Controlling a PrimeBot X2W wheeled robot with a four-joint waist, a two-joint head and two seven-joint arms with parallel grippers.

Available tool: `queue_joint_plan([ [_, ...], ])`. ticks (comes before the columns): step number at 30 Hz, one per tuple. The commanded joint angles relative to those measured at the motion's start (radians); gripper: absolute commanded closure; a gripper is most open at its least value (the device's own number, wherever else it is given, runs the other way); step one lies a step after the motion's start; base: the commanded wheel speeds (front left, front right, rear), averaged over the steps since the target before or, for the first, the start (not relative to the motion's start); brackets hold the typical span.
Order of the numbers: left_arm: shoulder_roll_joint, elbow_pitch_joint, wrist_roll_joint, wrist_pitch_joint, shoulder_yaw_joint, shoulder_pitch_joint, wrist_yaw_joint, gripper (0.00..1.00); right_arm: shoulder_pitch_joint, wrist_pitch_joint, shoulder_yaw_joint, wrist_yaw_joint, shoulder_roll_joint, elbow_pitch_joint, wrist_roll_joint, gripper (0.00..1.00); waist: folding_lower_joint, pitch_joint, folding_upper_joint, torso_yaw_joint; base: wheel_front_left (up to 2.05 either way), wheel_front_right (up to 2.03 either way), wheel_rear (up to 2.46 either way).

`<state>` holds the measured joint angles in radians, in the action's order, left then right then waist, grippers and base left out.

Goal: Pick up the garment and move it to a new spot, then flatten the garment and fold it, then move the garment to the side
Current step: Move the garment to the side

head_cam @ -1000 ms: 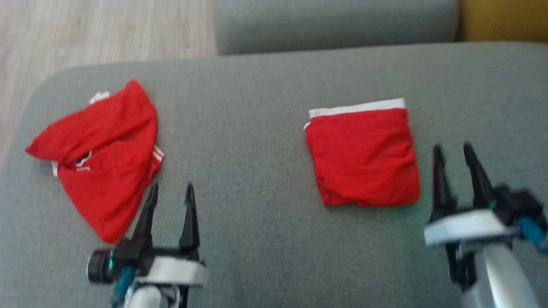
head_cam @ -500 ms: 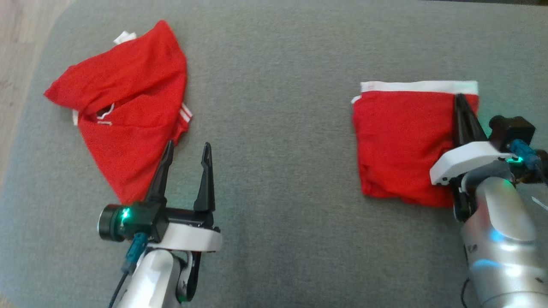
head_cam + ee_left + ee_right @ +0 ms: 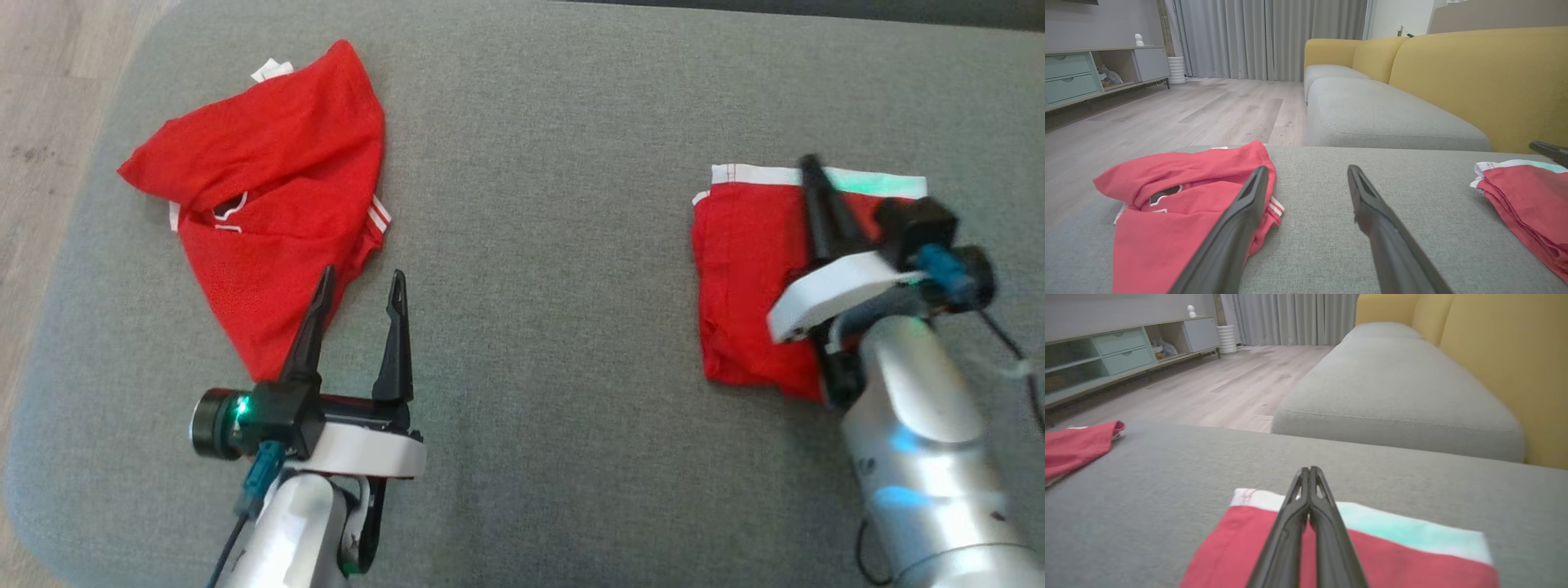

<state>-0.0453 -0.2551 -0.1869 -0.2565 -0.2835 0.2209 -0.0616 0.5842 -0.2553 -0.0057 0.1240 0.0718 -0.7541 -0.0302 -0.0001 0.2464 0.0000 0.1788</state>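
Right gripper (image 3: 810, 167), clenched with no fabric pinched, lies across the folded red fabric garment with white band (image 3: 743, 278) at 3 o'clock on the grey upholstered cushion (image 3: 539, 245), probably to smooth it flat. Left gripper (image 3: 362, 278) hangs released at 7 o'clock.

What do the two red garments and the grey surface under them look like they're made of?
Crumpled red garment: thin matte jersey, possibly sports mesh; it drapes in soft folds with fine dotted texture. Folded red garment: similar soft matte cloth, white band along one edge. Grey cushion: coarse woven upholstery, flecked weave.
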Motion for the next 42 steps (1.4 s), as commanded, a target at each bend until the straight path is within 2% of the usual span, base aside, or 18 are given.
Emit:
queue_joint_plan([
  [1,-0.005,0.025,-0.005,-0.005,0.039,0.015,-0.002,0.0,0.001,-0.006,0.067,0.007,-0.021,0.012,0.045,1.0,0.0001,-0.003,0.0,0.002,0.0,0.0,0.0],
  [4,-0.005,0.026,-0.002,-0.005,0.035,0.018,-0.003,0.0,-0.003,-0.006,0.133,0.007,-0.021,-0.066,0.08,1.0,0.0001,-0.004,0.0,0.003,0.0,0.0,0.0],
  [7,-0.005,0.022,-0.001,-0.005,0.03,0.018,-0.002,0.0,0.003,-0.006,0.156,0.007,-0.021,-0.161,0.103,1.0,0.0001,-0.01,0.0,0.003,0.0,0.0,0.0],
  [10,-0.005,0.013,0.0,-0.005,0.032,0.017,-0.002,0.0,0.014,-0.006,0.162,0.007,-0.021,-0.173,0.123,1.0,0.0001,-0.021,0.0,-0.005,0.0,0.0,0.0],
  [17,-0.005,-0.003,-0.003,-0.005,0.052,-0.01,-0.002,0.0,-0.046,-0.006,0.091,0.007,-0.021,-0.01,0.108,1.0,0.0001,-0.074,0.0,-0.05,0.0,0.0,0.0],
  [24,-0.005,-0.007,-0.007,-0.005,0.074,-0.052,-0.003,0.0,-0.221,-0.006,0.019,0.007,-0.022,0.199,0.155,1.0,0.0001,-0.147,0.0,-0.118,0.0,0.0,0.0],
  [32,-0.005,-0.01,-0.015,-0.005,0.096,-0.103,-0.002,0.0,-0.395,-0.006,-0.002,0.007,-0.022,0.32,0.162,1.0,0.0001,-0.198,0.0,-0.164,0.0,0.0,0.0],
  [33,-0.005,-0.012,-0.015,-0.005,0.097,-0.11,-0.001,0.0,-0.413,-0.006,0.001,0.007,-0.022,0.333,0.158,0.54,0.0001,-0.201,0.0,-0.169,0.0,0.0,0.0],
  [34,-0.005,-0.012,-0.016,-0.005,0.098,-0.115,-0.001,0.0,-0.43,-0.006,0.003,0.007,-0.022,0.343,0.155,0.0,0.0001,-0.204,0.0,-0.173,0.0,0.0,0.0],
  [42,-0.005,-0.02,-0.022,-0.005,0.095,-0.135,-0.002,0.0,-0.478,-0.006,0.028,0.007,-0.022,0.371,0.168,0.0,0.0001,-0.211,0.0,-0.187,0.0,0.0,0.0],
])
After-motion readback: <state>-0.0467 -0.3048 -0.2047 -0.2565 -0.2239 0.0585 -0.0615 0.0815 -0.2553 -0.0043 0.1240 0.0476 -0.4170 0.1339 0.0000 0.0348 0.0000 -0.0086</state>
